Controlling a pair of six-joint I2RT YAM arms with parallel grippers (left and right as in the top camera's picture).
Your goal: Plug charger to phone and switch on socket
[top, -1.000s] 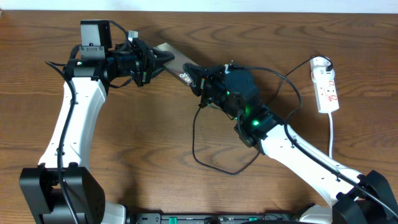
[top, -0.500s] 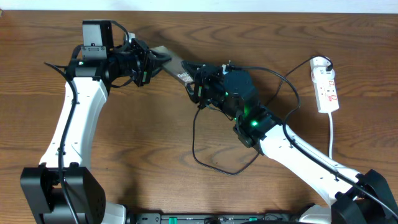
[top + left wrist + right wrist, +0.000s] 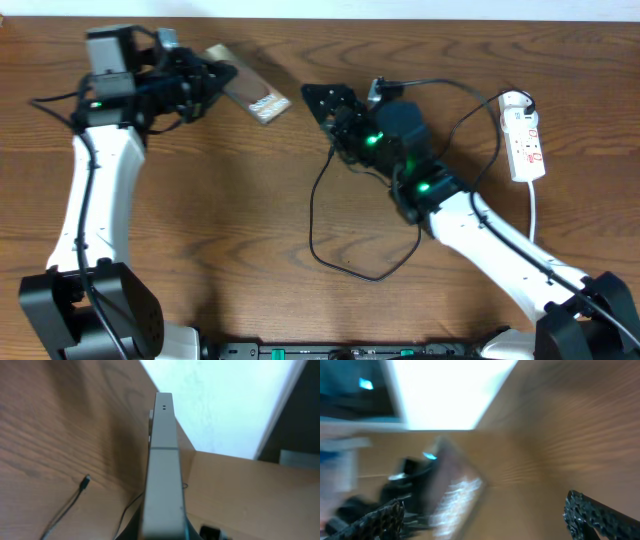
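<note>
L gripper (image 3: 212, 80) clamped on flat brown-bronze rectangular phone (image 3: 252, 93), top-left of overhead view, edge-on to L wrist cam. Its white lettering is too blurred to read. R gripper (image 3: 322, 100) spread wide, empty. On wooden table (image 3: 220, 200): looping thin black charger cable (image 3: 313, 215); far right, white power strip w/ red switches (image 3: 526, 140).

White lettering on the phone (image 3: 252, 94) is too small to read.
</note>
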